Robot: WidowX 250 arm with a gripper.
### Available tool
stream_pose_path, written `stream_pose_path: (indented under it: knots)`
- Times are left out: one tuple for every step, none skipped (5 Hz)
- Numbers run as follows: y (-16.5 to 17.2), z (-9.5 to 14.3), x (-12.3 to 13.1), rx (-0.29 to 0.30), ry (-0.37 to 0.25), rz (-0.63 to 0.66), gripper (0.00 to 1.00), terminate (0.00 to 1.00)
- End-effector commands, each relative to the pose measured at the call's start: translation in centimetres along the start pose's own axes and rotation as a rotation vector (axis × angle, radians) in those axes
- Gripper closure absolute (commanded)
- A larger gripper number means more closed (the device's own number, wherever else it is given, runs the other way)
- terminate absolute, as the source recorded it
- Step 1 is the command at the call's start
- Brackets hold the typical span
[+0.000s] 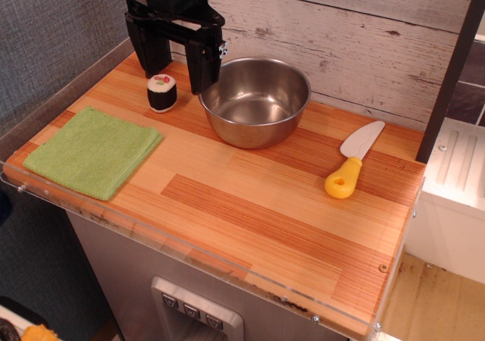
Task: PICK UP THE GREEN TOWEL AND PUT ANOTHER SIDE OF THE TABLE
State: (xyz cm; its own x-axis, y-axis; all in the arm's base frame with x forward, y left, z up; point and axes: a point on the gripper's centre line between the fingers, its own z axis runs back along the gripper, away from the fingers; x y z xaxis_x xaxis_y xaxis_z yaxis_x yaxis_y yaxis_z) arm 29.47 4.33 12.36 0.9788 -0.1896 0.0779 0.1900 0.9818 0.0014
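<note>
The green towel lies flat and folded at the left end of the wooden table, close to the front-left corner. My black gripper hangs at the back left of the table, above and just behind a sushi-roll toy. Its two fingers point down and stand apart, open, with nothing between them. The gripper is well behind the towel and does not touch it.
A sushi-roll toy stands upright just below the gripper. A steel bowl sits at the back middle, right of the gripper. A knife with a yellow handle lies on the right. A white plank wall backs the table.
</note>
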Motion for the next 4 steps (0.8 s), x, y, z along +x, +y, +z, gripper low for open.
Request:
stream_pose_path:
  knots:
    - [0.0,0.0,0.0,0.000,0.000,0.000,0.00,0.00]
    - [2.4,-1.4,-1.7,0.007,-0.014,0.035,0.00,0.00]
    - [5.0,-2.2,-3.4,0.032,-0.018,0.061,0.00,0.00]
    - [7.0,-3.3,-5.5,0.062,-0.022,0.103,0.00,0.00]
